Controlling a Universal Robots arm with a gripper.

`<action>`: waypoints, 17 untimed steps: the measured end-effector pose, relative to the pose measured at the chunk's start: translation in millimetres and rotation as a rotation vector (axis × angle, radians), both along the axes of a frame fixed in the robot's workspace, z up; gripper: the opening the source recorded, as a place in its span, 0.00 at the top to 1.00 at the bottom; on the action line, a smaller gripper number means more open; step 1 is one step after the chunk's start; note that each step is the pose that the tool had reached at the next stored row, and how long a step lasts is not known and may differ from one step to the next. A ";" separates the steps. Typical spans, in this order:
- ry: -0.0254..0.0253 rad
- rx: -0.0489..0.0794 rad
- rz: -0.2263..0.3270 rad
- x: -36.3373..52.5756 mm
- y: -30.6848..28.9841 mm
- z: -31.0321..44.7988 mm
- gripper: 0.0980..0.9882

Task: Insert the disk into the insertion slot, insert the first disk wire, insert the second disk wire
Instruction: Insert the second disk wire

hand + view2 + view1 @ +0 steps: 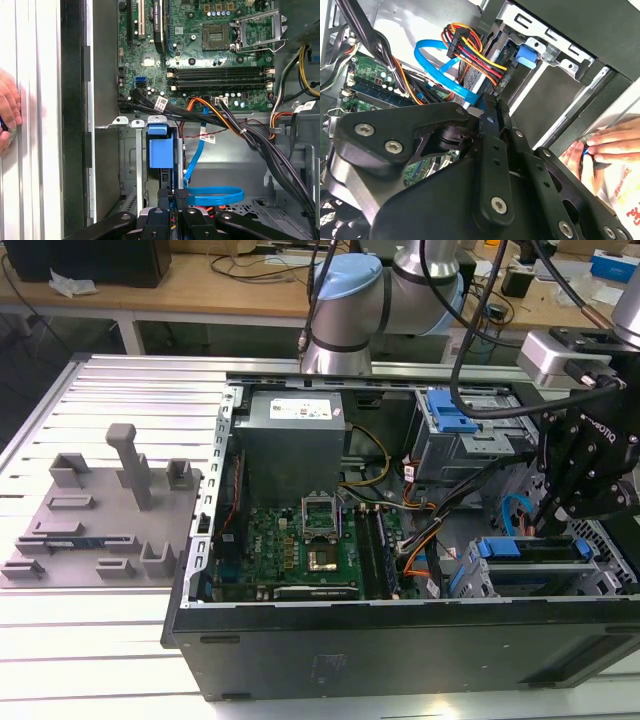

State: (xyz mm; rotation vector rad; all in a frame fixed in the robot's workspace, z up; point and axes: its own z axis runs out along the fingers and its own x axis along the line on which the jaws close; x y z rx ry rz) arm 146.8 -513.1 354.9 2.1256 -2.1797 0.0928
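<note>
The gripper (pixel 552 512) is hanging inside the open computer case (pixel 400 640) at the exterior view's right, with its fingers (pixel 175 202) pressed close together; they seem to be pinching something. In the second wrist view the fingertips are pointing at the black plug of the first disk wire (pixel 472 47), a red, orange and black bundle sitting against the end of the disk (pixel 482 80). The disk, with its blue carrier tab (pixel 160 147), is lying inside the insertion slot (pixel 131 165), low in the case near the front wall. The second disk wire (pixel 212 195) is looping just beside the fingers and running up toward the motherboard (pixel 200 55). Outside the case wall, a person's hand (pixel 607 150) is resting on the ribbed table (pixel 120 400). A grey fixture tray (pixel 95 510) is sitting well apart at the exterior view's left.
</note>
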 end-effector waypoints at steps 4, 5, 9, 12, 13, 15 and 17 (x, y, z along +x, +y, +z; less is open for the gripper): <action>0.0000 0.000 0.000 0.0 -0.2 -0.1 0.93; 0.0000 0.000 0.000 0.0 -0.4 -0.4 0.93; 0.0000 0.000 0.000 0.5 -0.6 -1.0 0.93; 0.0000 0.000 0.000 0.7 -0.6 -1.5 0.93; 0.0000 0.000 0.000 0.8 -0.6 -1.9 0.93; 0.0000 0.000 0.000 1.0 -0.5 -2.2 0.93; -0.0001 0.000 0.000 1.2 -0.6 -3.5 0.93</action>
